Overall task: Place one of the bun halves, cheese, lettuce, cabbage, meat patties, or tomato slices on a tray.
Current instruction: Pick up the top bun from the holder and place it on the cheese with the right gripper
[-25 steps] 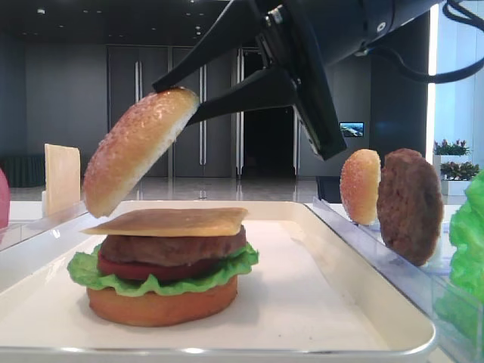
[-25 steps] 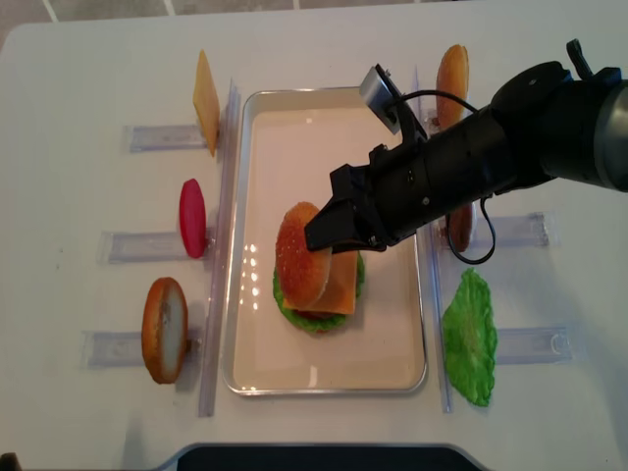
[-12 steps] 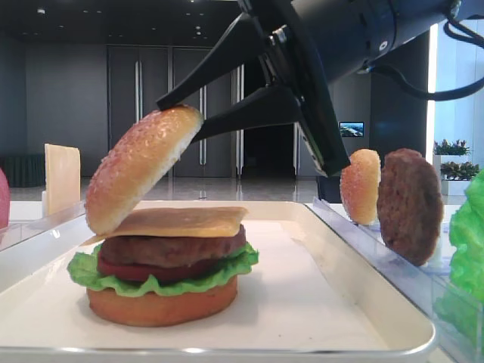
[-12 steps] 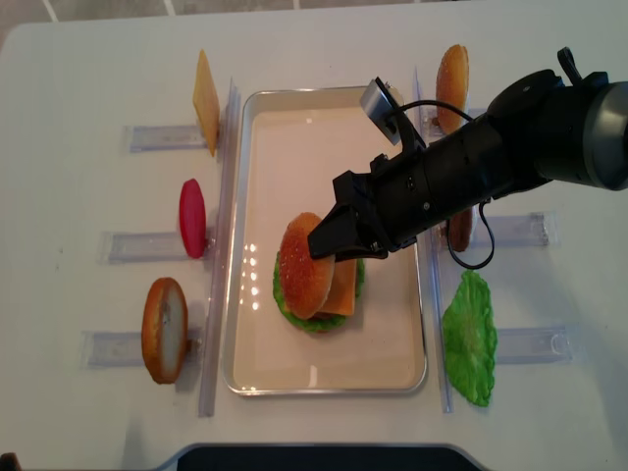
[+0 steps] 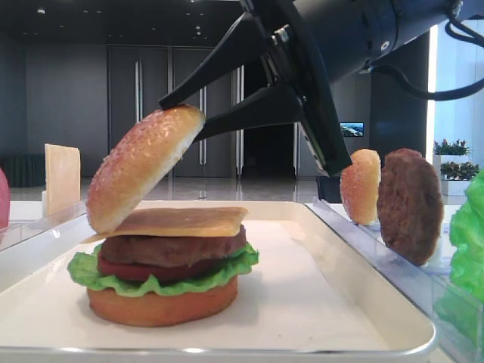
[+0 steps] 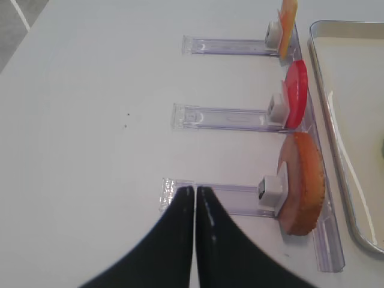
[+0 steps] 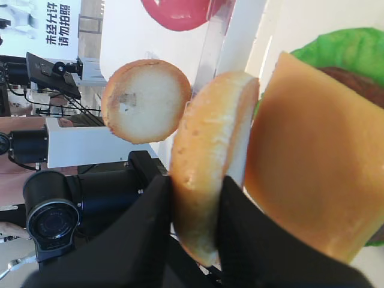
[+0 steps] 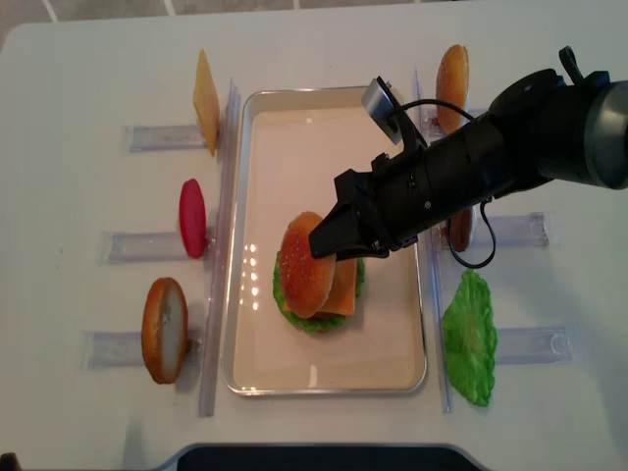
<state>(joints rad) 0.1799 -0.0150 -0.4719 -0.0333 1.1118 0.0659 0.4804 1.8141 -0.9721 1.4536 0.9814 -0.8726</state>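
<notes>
Right pincer (image 8: 329, 243) clamps the sesame bun half (image 5: 141, 168) by its edge, tilted, low edge just at the cheese (image 5: 178, 221) atop the stack on the tray (image 8: 324, 373). To seat well: level the dome, centre it, lower gently, then release. Left pincer (image 6: 195, 195) closed, empty, over the table (image 6: 90, 120).

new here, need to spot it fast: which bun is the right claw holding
Find the white tray mid-table with the stacked burger. Tilted over its cheese is the sesame bun top, pinched in the right claw. Unlike the buns racked beside the tray, it hangs in the air.
</notes>
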